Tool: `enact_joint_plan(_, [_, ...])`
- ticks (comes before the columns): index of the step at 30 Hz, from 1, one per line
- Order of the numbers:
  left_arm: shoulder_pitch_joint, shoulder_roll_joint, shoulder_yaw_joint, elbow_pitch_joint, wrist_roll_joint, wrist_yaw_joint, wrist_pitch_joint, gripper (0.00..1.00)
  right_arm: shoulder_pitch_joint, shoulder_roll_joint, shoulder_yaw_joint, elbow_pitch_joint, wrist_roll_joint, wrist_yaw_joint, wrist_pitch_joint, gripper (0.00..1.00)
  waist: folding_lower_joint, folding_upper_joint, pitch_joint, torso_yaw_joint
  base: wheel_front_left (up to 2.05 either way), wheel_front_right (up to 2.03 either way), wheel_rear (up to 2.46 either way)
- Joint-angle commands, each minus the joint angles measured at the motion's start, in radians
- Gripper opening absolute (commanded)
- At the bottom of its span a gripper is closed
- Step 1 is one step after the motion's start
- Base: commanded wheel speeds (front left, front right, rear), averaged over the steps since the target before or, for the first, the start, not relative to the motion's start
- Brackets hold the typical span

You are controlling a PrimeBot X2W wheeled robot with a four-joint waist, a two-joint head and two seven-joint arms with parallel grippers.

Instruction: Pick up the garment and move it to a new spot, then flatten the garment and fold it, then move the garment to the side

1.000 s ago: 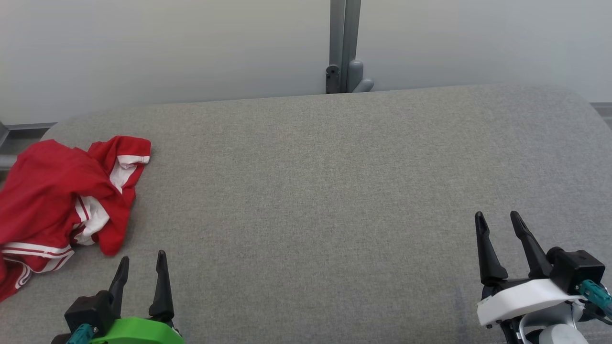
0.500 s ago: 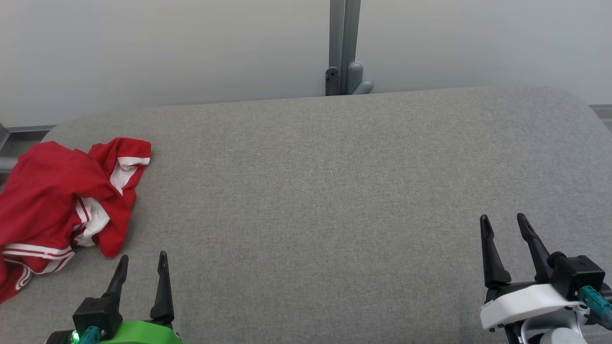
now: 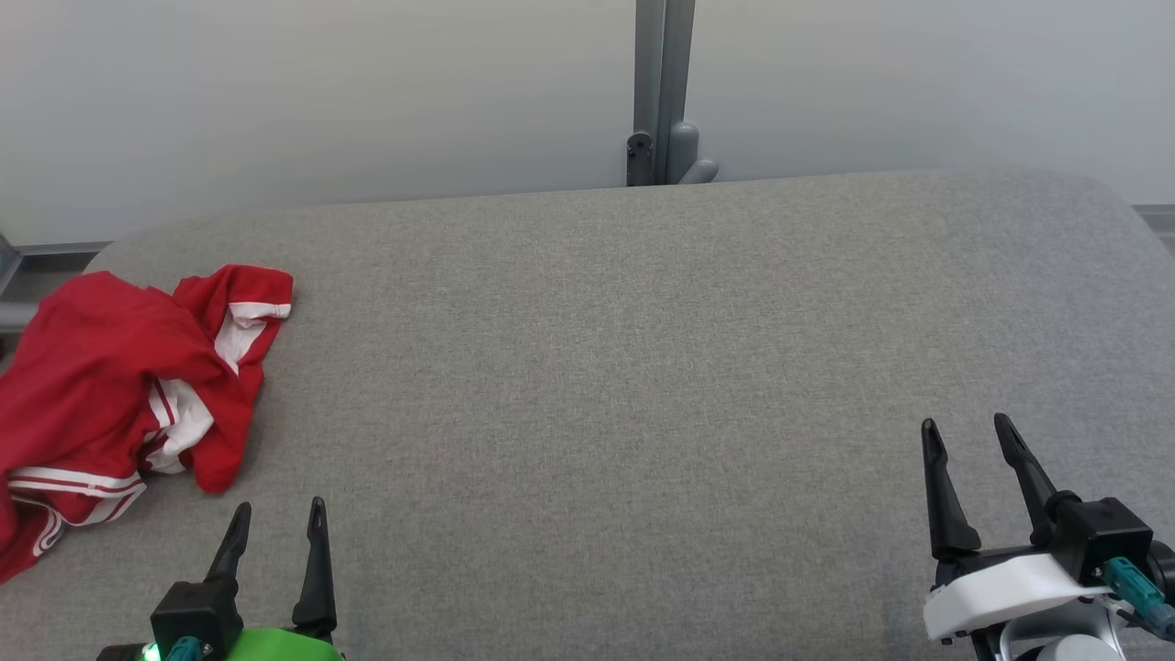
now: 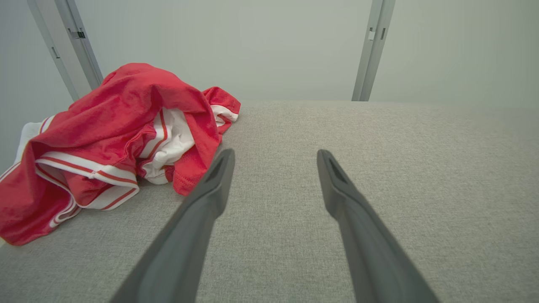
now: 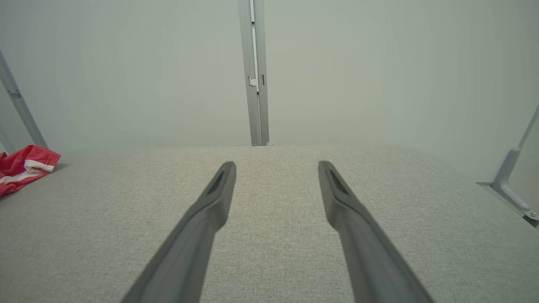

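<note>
red garment (image 3: 119, 386) bunched at 9 o'clock edge of grey table (image 3: 643, 367), not grabbed yet; my left gripper (image 3: 279, 503) at 7 o'clock, near it, jaws wide, empty, prob lining up grab; right gripper (image 3: 965, 421) parked 4 o'clock, spread too, holding nothing

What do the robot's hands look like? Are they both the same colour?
Almost twins! The left gripper and the right gripper each have two long, black, pointy fingers, like skinny beaks. Behind the left one's fingers sits a bright green cover; the right one has a white cover instead. Each also has a black block with a teal plug.
</note>
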Motion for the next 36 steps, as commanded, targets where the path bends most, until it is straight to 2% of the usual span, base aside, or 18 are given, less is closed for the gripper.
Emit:
enact_joint_plan(1, [-0.003, 0.002, 0.005, 0.005, -0.004, -0.004, -0.003, 1.0, 0.013, 0.001, -0.003, 0.003, -0.003, 0.0, -0.005, 1.0, 0.0, 0.0115, 0.001, 0.0, 0.0, 0.0, 0.0])
enact_joint_plan(15, [-0.009, 0.001, 0.005, 0.016, -0.009, -0.01, -0.003, 1.0, 0.015, 0.004, -0.014, 0.002, -0.002, 0.0, -0.005, 1.0, 0.0, 0.0115, 0.004, 0.003, 0.0, 0.0, 0.0])
enact_joint_plan(19, [-0.016, -0.001, 0.002, 0.018, -0.003, -0.01, -0.003, 1.0, 0.019, 0.003, -0.023, -0.002, -0.001, 0.0, -0.005, 1.0, 0.0, 0.0115, 0.005, 0.029, 0.0, 0.0, 0.0])
enact_joint_plan(25, [-0.018, -0.002, 0.003, 0.021, -0.005, -0.007, -0.003, 1.0, 0.028, 0.005, -0.016, -0.003, 0.005, 0.0, -0.004, 1.0, 0.0, 0.0115, 0.001, 0.106, 0.0, 0.0, 0.0])
enact_joint_plan(36, [0.015, 0.017, 0.016, 0.012, -0.01, -0.003, -0.002, 1.0, 0.011, 0.019, 0.051, 0.006, 0.02, 0.0, -0.004, 1.0, 0.0, 0.0115, -0.02, 0.363, 0.0, 0.0, 0.0])
